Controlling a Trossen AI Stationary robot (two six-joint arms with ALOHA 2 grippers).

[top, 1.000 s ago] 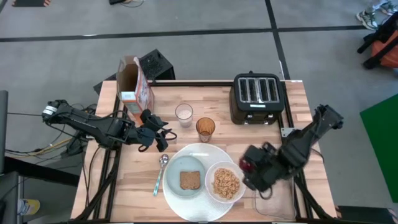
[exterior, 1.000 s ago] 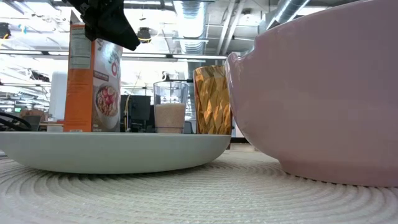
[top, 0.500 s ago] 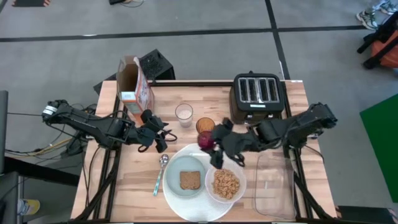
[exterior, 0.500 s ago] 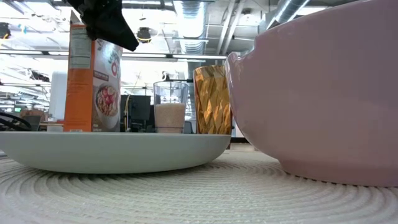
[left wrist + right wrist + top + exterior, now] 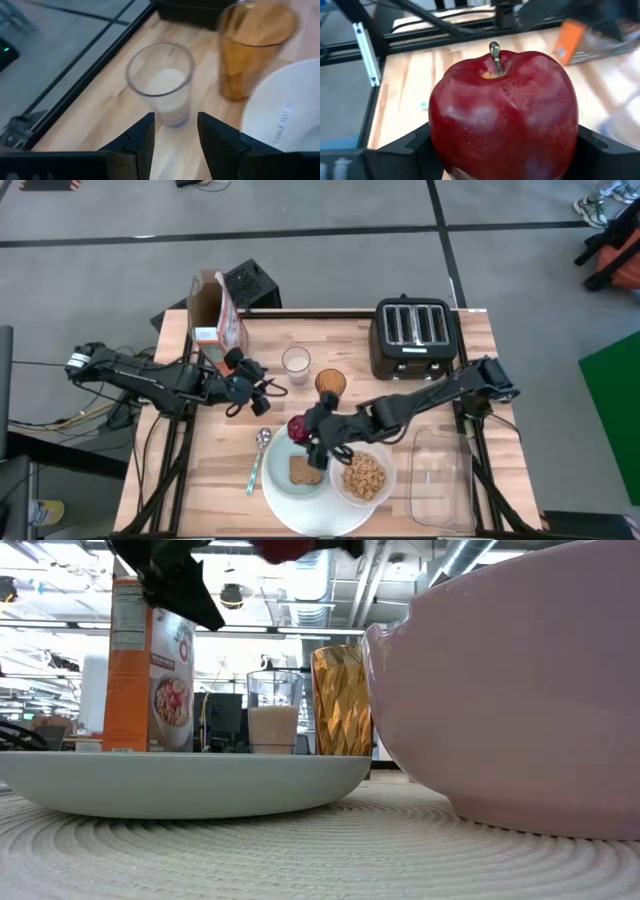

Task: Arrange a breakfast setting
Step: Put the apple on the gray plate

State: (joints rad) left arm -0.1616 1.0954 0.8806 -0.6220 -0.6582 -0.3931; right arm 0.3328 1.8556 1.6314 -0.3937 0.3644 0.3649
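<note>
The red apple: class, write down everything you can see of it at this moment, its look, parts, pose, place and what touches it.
The apple is dark red and glossy, with pale highlights and faint streaks on its skin. A short brown stem stands up from a yellowish dip at its top, so it is held upright. The right gripper clamps it between its two dark fingers, one on each side. Seen from above, it hangs over the far edge of the pale grey-blue plate, near the toast slice, touching nothing else.
</note>
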